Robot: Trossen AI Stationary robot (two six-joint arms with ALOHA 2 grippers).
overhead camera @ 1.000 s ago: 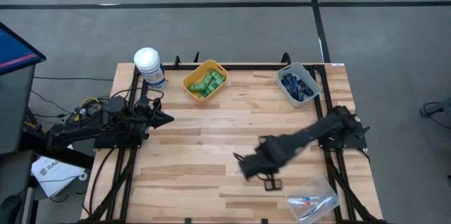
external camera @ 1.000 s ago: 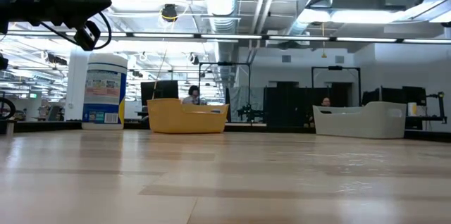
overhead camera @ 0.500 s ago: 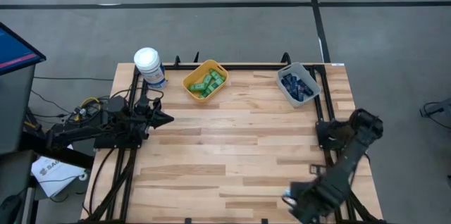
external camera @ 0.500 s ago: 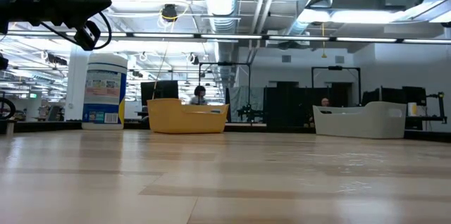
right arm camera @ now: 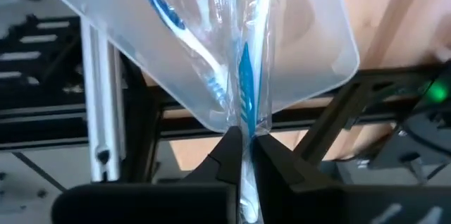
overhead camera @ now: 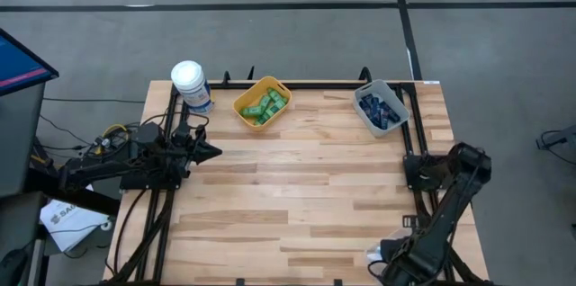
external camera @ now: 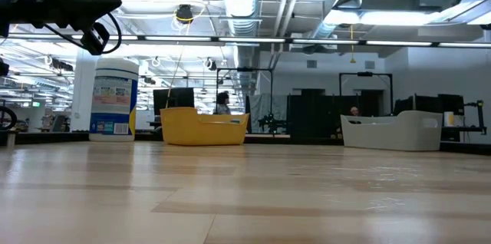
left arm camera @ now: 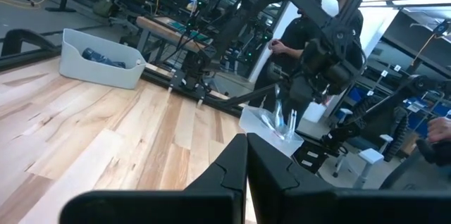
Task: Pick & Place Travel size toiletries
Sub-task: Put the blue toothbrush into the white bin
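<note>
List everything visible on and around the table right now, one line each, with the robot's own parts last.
Table: one, light wood.
Yellow bin: one, far edge left of centre, holding green bottles, several.
Grey bin: one, far right corner, holding navy tubes, several.
Canister: one, white lid, far left corner.
Clear bin: one, near right corner, holding toothbrushes, count unclear.
People: at least one, dark clothes, beyond the table.
Left gripper: dark, over the left edge, jaws together.
Right gripper: dark, at the clear bin, jaws shut on a wrapped toothbrush.
</note>
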